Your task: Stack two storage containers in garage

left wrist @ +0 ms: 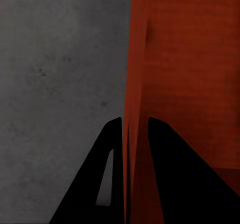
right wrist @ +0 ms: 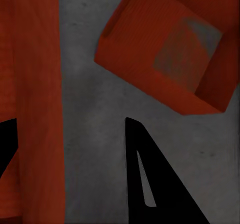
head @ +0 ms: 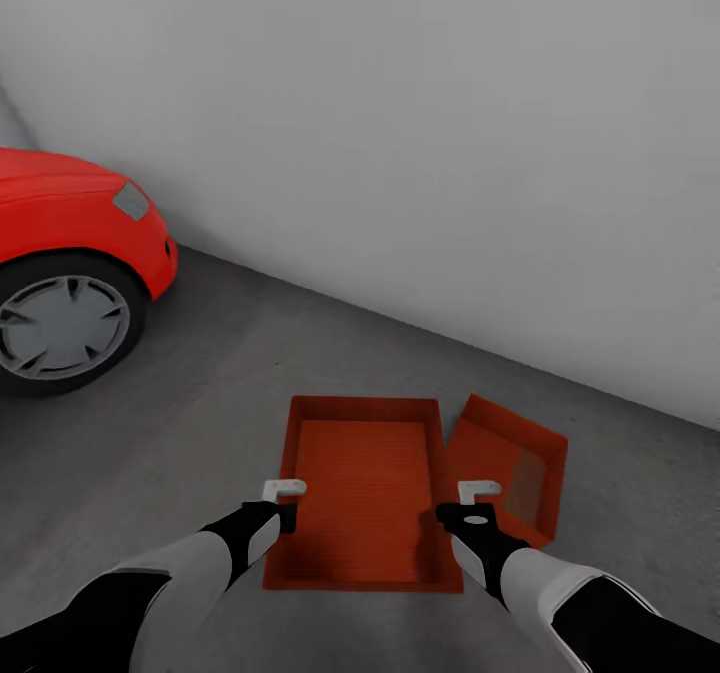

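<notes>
left jaws [head: 286,494] pinching bin [head: 366,493] wall, right jaws [head: 478,496] spread astride opposite wall

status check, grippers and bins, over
Left gripper shut on near container wall. Right gripper open astride its other wall. Second container beside it on floor, unstacked. Red car far left.

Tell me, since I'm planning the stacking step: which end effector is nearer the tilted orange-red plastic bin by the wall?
Right. The right end effector is just beside the tilted orange-red plastic bin; the left end effector is across the flat bin.
</notes>
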`<state>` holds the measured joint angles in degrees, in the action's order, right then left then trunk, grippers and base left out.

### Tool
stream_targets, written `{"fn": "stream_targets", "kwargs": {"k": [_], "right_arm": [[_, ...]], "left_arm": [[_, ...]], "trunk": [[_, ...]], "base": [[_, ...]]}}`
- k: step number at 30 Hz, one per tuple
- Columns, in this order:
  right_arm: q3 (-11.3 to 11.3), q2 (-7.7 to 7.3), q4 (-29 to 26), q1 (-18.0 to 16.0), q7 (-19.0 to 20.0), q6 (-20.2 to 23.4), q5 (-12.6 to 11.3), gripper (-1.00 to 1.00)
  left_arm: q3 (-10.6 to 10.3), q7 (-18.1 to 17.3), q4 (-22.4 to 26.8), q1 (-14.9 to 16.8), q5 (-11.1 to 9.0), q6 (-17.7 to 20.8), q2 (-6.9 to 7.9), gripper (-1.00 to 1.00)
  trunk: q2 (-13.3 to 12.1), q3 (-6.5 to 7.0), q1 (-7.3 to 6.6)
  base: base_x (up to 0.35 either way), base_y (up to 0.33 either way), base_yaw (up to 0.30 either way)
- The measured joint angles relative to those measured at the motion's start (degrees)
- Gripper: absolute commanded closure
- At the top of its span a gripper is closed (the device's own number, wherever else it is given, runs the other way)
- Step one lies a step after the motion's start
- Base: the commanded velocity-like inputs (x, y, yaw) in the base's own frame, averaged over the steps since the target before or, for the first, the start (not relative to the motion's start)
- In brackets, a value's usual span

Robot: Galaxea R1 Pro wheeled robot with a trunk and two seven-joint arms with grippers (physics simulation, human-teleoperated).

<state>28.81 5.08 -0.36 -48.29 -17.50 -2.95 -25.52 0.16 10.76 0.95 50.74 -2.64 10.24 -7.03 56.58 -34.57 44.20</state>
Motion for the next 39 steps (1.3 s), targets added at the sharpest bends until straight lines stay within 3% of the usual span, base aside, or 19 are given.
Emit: {"fn": "stream_targets", "kwargs": {"k": [39], "right_arm": [[0.06,-0.04,-0.02,0.00,0.06,0.03,0.07,1.00]], "left_arm": [[-0.05,-0.01,0.00,0.02,-0.01,0.00,0.00,1.00]], "trunk": [[0.00,0.00,0.00]], "base": [[0.322,0.000,-0.250]]}}
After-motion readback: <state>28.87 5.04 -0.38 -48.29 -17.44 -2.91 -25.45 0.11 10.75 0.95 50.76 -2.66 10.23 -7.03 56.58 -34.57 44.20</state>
